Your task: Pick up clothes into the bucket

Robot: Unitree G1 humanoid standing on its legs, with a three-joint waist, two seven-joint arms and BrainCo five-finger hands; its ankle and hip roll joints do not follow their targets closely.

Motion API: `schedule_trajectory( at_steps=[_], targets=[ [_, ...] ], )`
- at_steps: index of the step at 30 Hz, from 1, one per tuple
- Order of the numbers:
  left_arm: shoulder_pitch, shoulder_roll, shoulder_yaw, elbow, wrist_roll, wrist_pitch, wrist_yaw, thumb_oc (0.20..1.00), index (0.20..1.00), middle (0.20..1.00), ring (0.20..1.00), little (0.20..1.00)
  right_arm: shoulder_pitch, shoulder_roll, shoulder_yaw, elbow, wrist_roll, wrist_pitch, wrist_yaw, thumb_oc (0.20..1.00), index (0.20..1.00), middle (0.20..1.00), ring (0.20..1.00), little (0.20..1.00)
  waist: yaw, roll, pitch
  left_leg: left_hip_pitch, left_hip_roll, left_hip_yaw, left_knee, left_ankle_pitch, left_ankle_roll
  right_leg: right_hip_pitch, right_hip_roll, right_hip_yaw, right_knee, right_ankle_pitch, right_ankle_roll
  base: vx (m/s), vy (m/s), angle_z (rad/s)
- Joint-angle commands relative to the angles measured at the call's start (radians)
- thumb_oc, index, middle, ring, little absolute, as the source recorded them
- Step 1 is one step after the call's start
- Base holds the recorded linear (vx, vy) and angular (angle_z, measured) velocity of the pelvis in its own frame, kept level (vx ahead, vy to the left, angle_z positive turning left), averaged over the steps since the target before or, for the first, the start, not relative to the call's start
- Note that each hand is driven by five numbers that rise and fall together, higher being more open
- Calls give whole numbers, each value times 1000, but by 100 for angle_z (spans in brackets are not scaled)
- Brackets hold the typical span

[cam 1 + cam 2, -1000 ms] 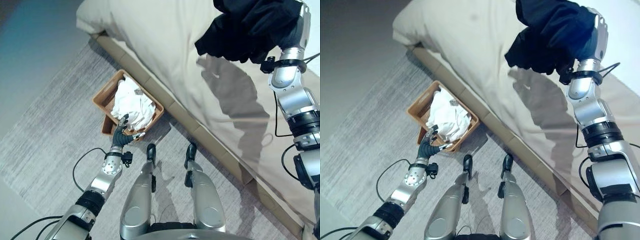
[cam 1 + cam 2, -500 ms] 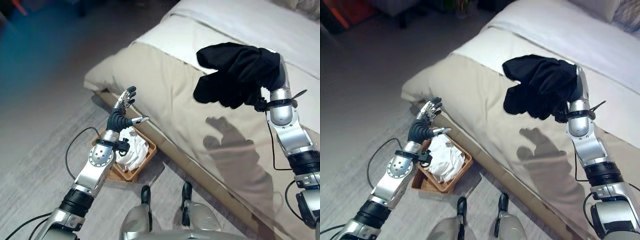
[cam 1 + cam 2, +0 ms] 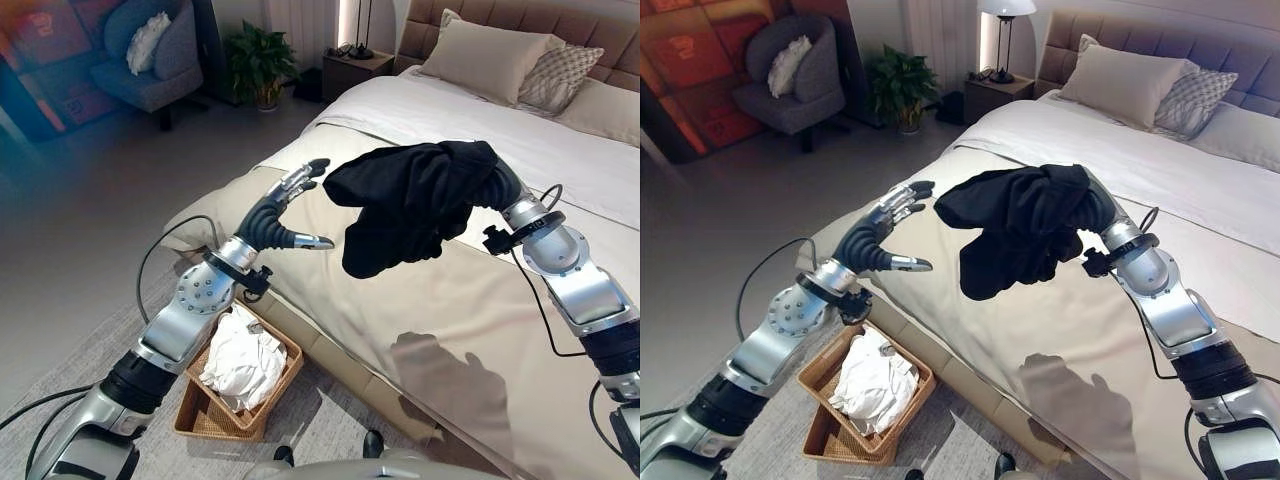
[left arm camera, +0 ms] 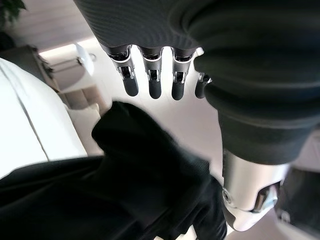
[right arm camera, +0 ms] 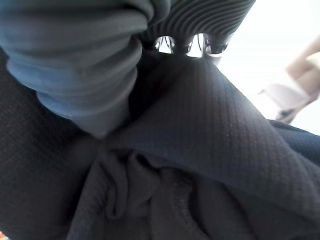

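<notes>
A black garment (image 3: 410, 205) hangs in the air over the beige bed cover, bunched in my right hand (image 3: 497, 186), which is shut on it; the cloth covers most of that hand (image 5: 180, 45). My left hand (image 3: 280, 212) is raised just left of the garment, open, its fingers (image 4: 150, 75) straight and a small gap short of the black cloth (image 4: 125, 190). Below, on the rug beside the bed, stands a brown woven basket (image 3: 197, 420) holding white clothes (image 3: 238, 362).
The bed (image 3: 470, 300), with a white sheet and pillows (image 3: 490, 60), takes up the right side. A grey armchair (image 3: 790, 85), a potted plant (image 3: 902, 85) and a nightstand with a lamp (image 3: 998, 80) stand at the far wall. Bare floor lies left of the basket.
The camera has tilted up to show the room. My left hand rose from the basket to beside the garment. My right hand brought the garment up and left, over the bed's edge.
</notes>
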Motion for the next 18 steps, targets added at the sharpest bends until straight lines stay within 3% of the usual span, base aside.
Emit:
schedule_trajectory(
  at_steps=[1, 18],
  targets=[
    [-67, -16, -25, 97, 88, -24, 14, 1000, 1000, 1000, 1000, 1000, -81, 17, -1, -89, 94, -69, 2, 200, 200, 200, 200, 200, 14, -45, -101, -37, -17, -31, 98, -85, 6, 14, -49, -12, 84, -69, 60, 17, -4, -6],
    [-102, -152, -69, 176, 158, -15, 38, 1000, 1000, 1000, 1000, 1000, -146, 119, 109, -223, 205, -86, 83, 200, 200, 200, 200, 200, 14, -49, -103, -25, -14, -40, 95, -85, 10, 32, -50, -18, 84, -72, 60, 0, 0, 0]
  ],
)
